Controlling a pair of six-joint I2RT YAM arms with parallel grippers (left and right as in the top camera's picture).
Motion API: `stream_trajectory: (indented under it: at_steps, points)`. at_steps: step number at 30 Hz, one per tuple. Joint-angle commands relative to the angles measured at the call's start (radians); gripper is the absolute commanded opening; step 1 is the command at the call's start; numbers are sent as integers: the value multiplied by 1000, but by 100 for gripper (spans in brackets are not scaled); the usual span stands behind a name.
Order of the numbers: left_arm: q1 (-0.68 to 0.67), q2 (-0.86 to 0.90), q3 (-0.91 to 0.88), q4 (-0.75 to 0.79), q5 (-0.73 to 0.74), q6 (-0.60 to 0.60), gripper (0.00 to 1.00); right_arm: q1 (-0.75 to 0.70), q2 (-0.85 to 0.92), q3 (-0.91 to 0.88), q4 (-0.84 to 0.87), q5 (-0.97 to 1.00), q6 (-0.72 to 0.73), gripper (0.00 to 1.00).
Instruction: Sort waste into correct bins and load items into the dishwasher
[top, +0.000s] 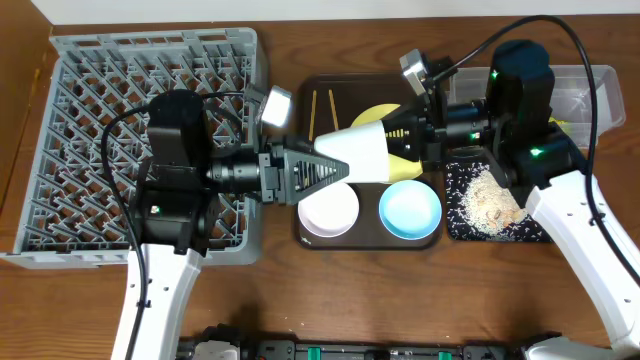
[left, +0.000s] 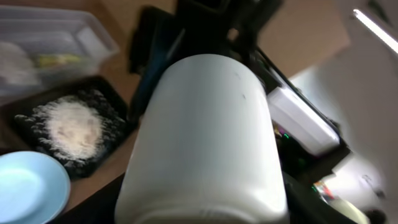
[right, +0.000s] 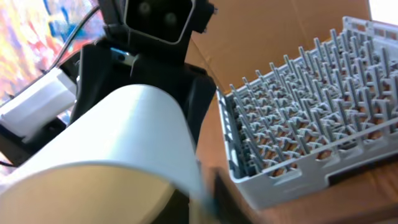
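white cup (top: 362, 152) sits between my left pincer (top: 336, 170) and right pincer (top: 408, 140) (which one clamps, i cannot tell). light and slick, i judge: hold its narrow base.

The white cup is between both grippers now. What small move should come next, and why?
Probably the right gripper should let go and back away, once the left gripper holds firmly. The white cup hangs sideways between them over the brown tray, and the grey rack lies on the left arm's side. Which one grips now, I cannot tell.
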Motion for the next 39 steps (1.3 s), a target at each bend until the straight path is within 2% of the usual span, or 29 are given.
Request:
stream_trajectory:
  at_steps: [1, 2, 4, 7, 10, 12, 17, 21, 25, 28, 31, 35, 39]
  points:
    - [-1, -9, 17, -3, -109, 2, 64, -11, 3, 8, -3, 0, 0, 46]
    - [5, -9, 17, -8, -117, 2, 64, -17, 3, 8, -8, 0, 7, 61]
    - [31, -11, 17, -51, -161, 8, 63, -38, 3, 8, -24, 0, 14, 80]
    - [96, -21, 17, -195, -329, 51, 62, -92, 3, 8, -82, 10, 30, 94]
    - [171, -38, 17, -404, -622, 97, 62, -134, 3, 8, -170, 19, 47, 95]
    - [202, -51, 17, -490, -758, 108, 62, -134, 3, 8, -274, 90, 46, 95]
    - [247, -81, 25, -668, -1083, 99, 61, -47, 3, 8, -608, 575, -16, 95]
    - [269, -86, 26, -774, -1339, 52, 61, 105, 3, 3, -747, 1021, -29, 99]
    - [328, -86, 26, -805, -1497, -21, 62, 235, 3, -2, -761, 1144, -79, 99]
    - [399, -79, 26, -806, -1595, -64, 62, 294, 3, -2, -758, 1181, -77, 99]
    - [500, -46, 26, -784, -1622, -80, 62, 314, 3, -2, -758, 1183, -73, 99]
    - [618, 37, 26, -723, -1569, -77, 62, 315, 3, -2, -758, 1183, -69, 99]
    - [676, 129, 26, -660, -1481, -54, 62, 315, 3, -2, -758, 1183, -69, 99]
